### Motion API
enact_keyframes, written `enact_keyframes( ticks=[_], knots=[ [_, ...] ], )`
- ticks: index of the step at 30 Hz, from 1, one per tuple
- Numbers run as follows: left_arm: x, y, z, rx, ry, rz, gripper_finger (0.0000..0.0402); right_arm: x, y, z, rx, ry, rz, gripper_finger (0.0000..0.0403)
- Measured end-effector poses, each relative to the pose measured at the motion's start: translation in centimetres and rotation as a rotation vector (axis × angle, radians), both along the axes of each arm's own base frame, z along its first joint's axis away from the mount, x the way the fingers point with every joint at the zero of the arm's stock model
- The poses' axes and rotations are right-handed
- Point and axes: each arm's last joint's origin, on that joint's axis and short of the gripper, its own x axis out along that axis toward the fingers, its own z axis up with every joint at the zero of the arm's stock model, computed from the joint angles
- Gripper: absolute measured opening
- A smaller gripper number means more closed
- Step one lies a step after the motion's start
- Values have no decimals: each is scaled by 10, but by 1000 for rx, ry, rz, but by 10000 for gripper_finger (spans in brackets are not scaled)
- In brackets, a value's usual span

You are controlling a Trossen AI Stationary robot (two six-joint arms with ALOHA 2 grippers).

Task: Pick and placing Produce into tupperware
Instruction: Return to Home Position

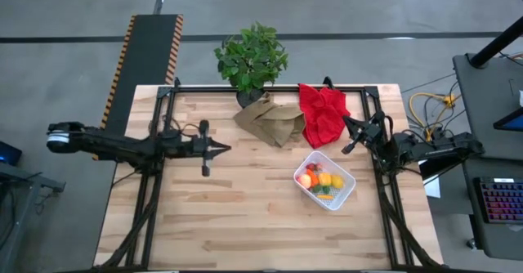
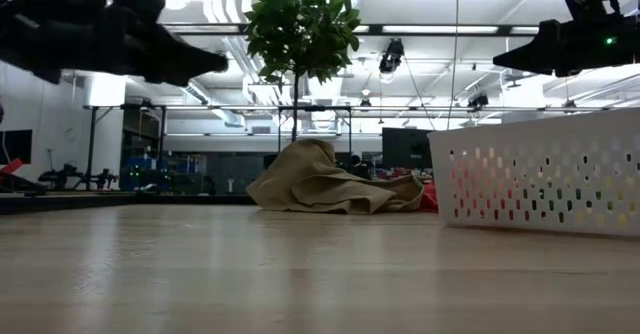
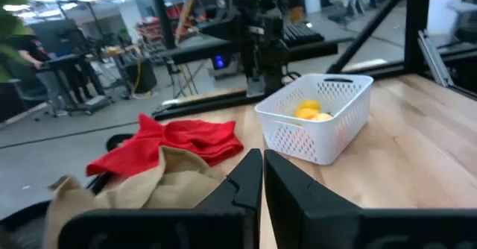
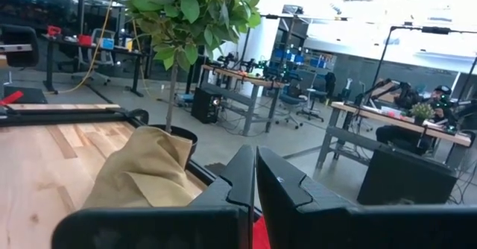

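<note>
The white tupperware [image 1: 325,180] stands on the table right of centre and holds the produce [image 1: 319,177]: yellow, orange, red and green pieces. In the left wrist view yellow pieces [image 3: 308,112] show over its rim. My left gripper [image 1: 227,148] is shut and holds nothing; it hovers above the table left of centre, pointing level toward the right edge. My right gripper [image 1: 346,120] is shut and holds nothing at the right edge, beside the red cloth. Both hang well above the tabletop in the low view.
A crumpled brown paper bag [image 1: 270,119] and a red cloth [image 1: 324,114] lie at the far side, behind the tupperware. A potted leafy plant [image 1: 251,59] stands at the far edge. Bare wood [image 1: 229,216] spreads across the near half. A black frame rims the table.
</note>
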Motion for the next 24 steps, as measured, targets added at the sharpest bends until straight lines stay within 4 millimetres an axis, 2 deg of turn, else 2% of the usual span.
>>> enact_keyframes(
  ticks=[8, 11, 15, 24],
  knots=[
    [-33, 1, -18, -54, 14, 98, 0, 1, 0, -3, 8, 22, 2, 9],
    [-40, 1, -19, -76, -18, 96, 0, 1, 0, -4, 11, 30, 2, 9],
    [-49, 0, -28, -106, 37, 97, 0, 1, 0, -4, 17, 30, 3, 9],
    [-64, -4, -35, -178, 81, 68, 0, 1, 0, -6, 34, 27, 7, 9]
  ],
)
